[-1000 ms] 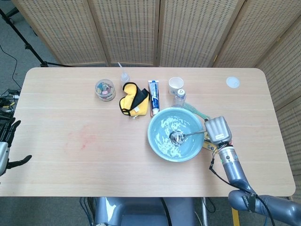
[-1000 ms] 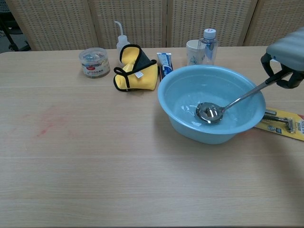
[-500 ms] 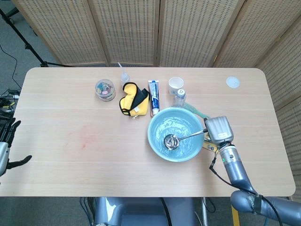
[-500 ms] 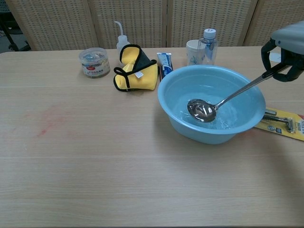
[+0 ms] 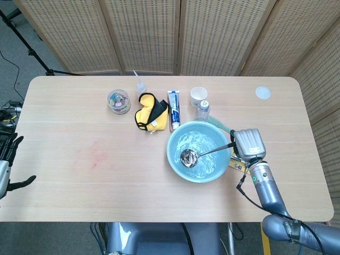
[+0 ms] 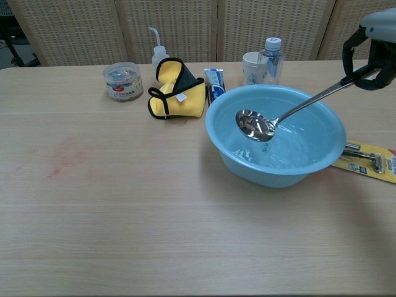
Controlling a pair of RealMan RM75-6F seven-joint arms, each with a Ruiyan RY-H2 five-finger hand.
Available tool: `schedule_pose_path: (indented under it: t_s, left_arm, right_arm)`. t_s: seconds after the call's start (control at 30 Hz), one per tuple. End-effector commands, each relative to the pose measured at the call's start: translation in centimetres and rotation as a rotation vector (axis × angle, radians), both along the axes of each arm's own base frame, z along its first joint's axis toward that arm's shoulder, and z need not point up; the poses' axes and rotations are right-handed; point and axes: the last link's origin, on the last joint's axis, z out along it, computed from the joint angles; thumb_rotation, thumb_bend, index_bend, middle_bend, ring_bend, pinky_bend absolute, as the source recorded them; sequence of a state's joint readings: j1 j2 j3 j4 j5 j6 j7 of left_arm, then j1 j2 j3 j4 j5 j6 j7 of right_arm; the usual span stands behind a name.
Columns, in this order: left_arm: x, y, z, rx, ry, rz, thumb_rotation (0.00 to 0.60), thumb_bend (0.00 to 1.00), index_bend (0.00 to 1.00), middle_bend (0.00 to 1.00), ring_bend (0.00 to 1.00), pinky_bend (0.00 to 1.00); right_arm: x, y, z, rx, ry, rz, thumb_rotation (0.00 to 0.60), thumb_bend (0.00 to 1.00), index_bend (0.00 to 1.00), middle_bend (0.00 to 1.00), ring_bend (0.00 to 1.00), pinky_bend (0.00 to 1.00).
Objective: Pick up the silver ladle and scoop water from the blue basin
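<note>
The blue basin [image 5: 176,160] [image 6: 229,161] holds rippling water and stands right of the table's middle. My right hand [image 5: 248,144] [image 6: 375,46] grips the handle end of the silver ladle [image 5: 188,158] [image 6: 255,125] at the basin's right rim. The ladle's bowl hangs above the water surface, over the basin's left half, with the handle slanting up to the right. My left hand [image 5: 7,159] shows at the far left edge beside the table, fingers apart, holding nothing.
Behind the basin stand a clear bottle [image 6: 271,57], a white cup [image 5: 198,95], a toothpaste tube [image 5: 173,109], a yellow-black cloth [image 6: 177,90], a small jar [image 6: 123,80] and a squeeze bottle [image 6: 158,51]. A packaged razor [image 6: 369,162] lies right of the basin. A white disc [image 5: 262,92] sits far right.
My right hand has risen, lifting the ladle's bowl out of the water and leftward across the basin. The water now ripples. The left hand stays still.
</note>
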State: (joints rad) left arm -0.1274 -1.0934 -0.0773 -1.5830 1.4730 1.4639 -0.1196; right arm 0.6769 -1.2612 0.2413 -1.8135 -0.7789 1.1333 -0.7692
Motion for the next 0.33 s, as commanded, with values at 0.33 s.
schedule_pose_path:
  t_s: [0.33]
  left_arm:
    - [-0.24, -0.13, 0.01, 0.001, 0.005, 0.01, 0.6, 0.0, 0.0, 0.0, 0.0, 0.06]
  right_arm:
    - [1.17, -0.23, 1.01, -0.018, 0.021, 0.012, 0.6, 1.0, 0.82, 1.0, 0.93, 1.0]
